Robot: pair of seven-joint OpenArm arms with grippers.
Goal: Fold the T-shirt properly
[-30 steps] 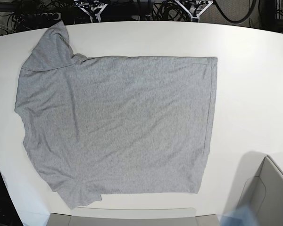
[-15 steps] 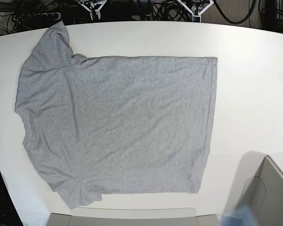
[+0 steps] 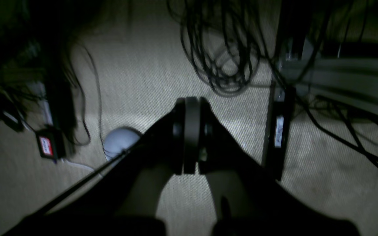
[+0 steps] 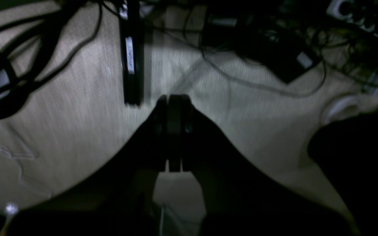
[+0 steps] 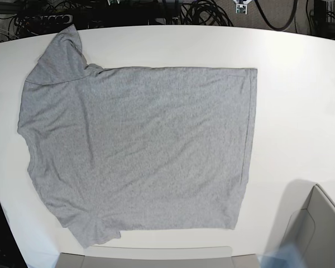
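Base camera looks straight down from overhead on the table, at moderate height. Left wrist camera faces down past the left gripper at the carpeted floor. Right wrist camera likewise, past the right gripper. The left wrist view shares some of the cable-strewn floor at the base view's top edge.

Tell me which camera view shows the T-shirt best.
The base view. It shows the whole T-shirt spread flat on the white table, plain grey side up, sleeves toward the view's left. The left and right wrist views show none of it: only dim floor, cables, and each arm's own shut gripper.
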